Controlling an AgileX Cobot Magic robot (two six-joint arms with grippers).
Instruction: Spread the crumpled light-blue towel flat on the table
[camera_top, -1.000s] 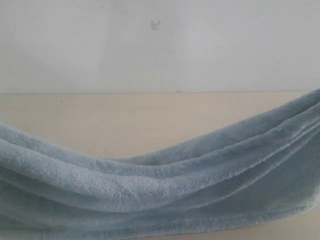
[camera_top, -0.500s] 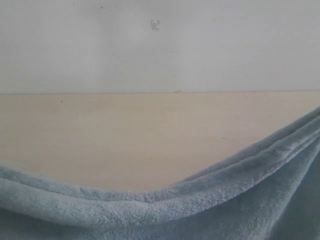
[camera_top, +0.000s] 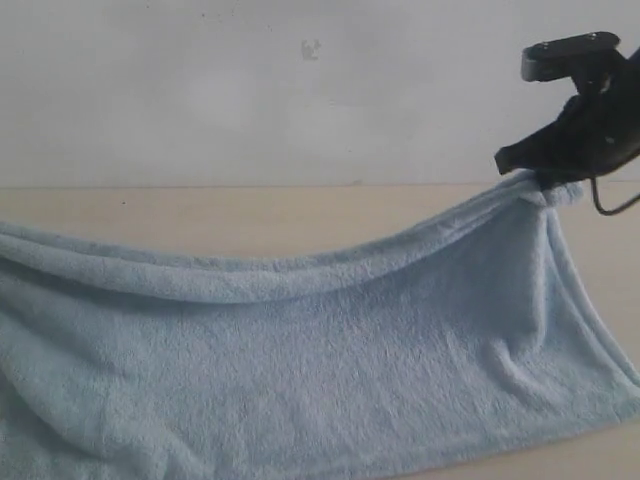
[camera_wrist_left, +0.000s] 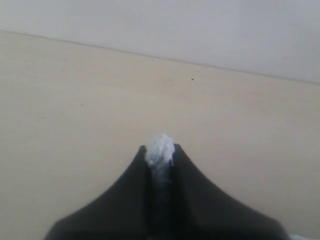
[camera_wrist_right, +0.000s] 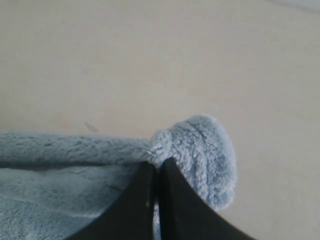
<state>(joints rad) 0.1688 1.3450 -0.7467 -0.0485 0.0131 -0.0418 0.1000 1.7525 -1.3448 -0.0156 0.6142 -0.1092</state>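
The light-blue towel (camera_top: 330, 370) hangs stretched in a sagging sheet across the exterior view, its top edge dipping in the middle. My right gripper (camera_top: 540, 185) is shut on its upper right corner, above the cream table (camera_top: 250, 215). In the right wrist view that gripper (camera_wrist_right: 156, 167) pinches the fluffy towel (camera_wrist_right: 200, 150) with a bunched corner bulging past the tips. My left gripper (camera_wrist_left: 160, 150) is shut on a small tuft of the towel (camera_wrist_left: 160, 145); it is out of the exterior view, where the towel runs off the left edge.
A plain pale wall (camera_top: 300, 90) rises behind the table's far edge. Bare tabletop (camera_wrist_left: 100, 100) lies beyond the left gripper, and more bare table (camera_wrist_right: 150, 60) beyond the right one. A black cable (camera_top: 612, 208) hangs beside the right gripper.
The towel has moved away from the exterior camera and down, and now shows as a spread hanging sheet. The right gripper has come into view at the upper right.
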